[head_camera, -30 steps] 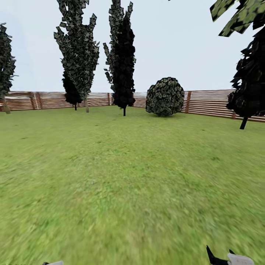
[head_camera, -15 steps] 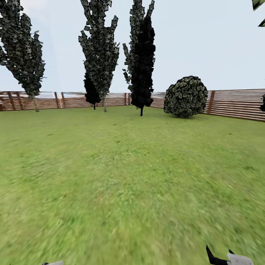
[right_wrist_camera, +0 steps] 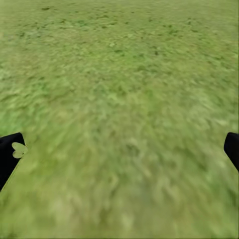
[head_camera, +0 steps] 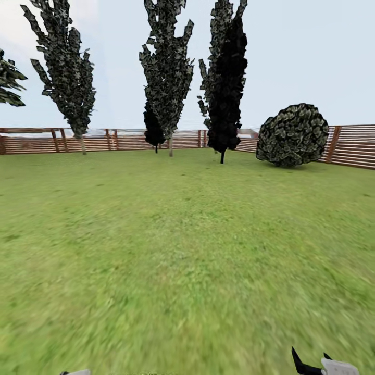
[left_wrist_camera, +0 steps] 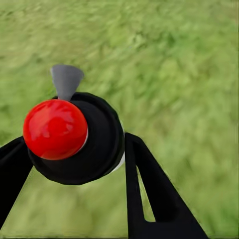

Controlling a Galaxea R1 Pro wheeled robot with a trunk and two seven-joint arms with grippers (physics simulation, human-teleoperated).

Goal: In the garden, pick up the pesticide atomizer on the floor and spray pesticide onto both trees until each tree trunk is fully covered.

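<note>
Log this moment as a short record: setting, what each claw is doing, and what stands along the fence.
setting: grass lawn ringed by a slatted wooden fence
left claw: shut on the pesticide atomizer, red cap and grey trigger showing
right claw: open, holding nothing, grass beneath
along fence: dark columnar trees, round bush
thick-trunked task trees: none identifiable here

Four dark columnar trees (head_camera: 67, 67), one round bush (head_camera: 293, 135), one atomizer (left_wrist_camera: 74, 137).

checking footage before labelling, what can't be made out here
- Atomizer, left wrist view: its body is hidden behind its own red cap.
- Right gripper, right wrist view: fingers cut off by the side edges.
- Lawn, head view: blurred up close.
</note>
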